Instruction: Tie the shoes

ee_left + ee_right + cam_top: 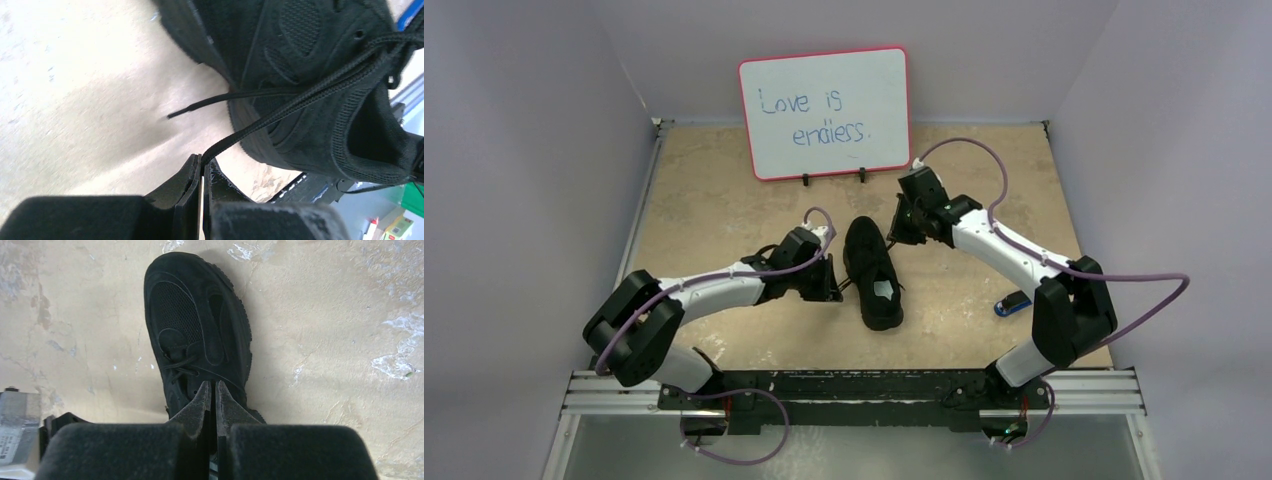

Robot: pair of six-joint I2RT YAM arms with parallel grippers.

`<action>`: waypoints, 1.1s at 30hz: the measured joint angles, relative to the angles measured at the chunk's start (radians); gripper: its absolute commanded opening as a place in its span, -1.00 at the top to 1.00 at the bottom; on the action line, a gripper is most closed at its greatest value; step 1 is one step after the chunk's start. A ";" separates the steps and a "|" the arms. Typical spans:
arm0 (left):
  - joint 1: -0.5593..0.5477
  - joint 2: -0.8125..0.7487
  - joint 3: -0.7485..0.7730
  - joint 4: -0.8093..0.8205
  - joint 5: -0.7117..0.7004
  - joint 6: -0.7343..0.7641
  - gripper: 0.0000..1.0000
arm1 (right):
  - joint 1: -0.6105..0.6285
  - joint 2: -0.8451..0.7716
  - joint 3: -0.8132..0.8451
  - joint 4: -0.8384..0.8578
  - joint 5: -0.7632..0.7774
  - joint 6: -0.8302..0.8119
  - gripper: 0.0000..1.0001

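Note:
The all-black shoe lies mid-table, toe toward the back, with its pale grey inner sole showing. My left gripper sits at the shoe's left side. In the left wrist view it is shut on a black lace that runs taut up to the eyelets. A second lace end lies loose on the table. My right gripper hovers at the shoe's far right. In the right wrist view it is shut just over the laced part of the shoe, with a black lace between the jaws.
A whiteboard with writing stands at the back. A small blue-and-black gadget lies on the table right of the shoe, by the right arm. Purple walls enclose the tan tabletop; a metal rail runs along the near edge.

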 measured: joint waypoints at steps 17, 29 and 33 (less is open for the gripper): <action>-0.006 0.006 -0.015 -0.082 -0.111 -0.095 1.00 | -0.139 -0.066 -0.235 0.139 -0.053 0.011 1.00; -0.008 0.032 -0.028 -0.063 -0.191 -0.153 1.00 | -0.178 -0.066 -0.294 0.210 -0.101 0.021 1.00; -0.011 0.026 -0.043 -0.056 -0.206 -0.175 1.00 | -0.197 -0.066 -0.311 0.225 -0.119 0.026 1.00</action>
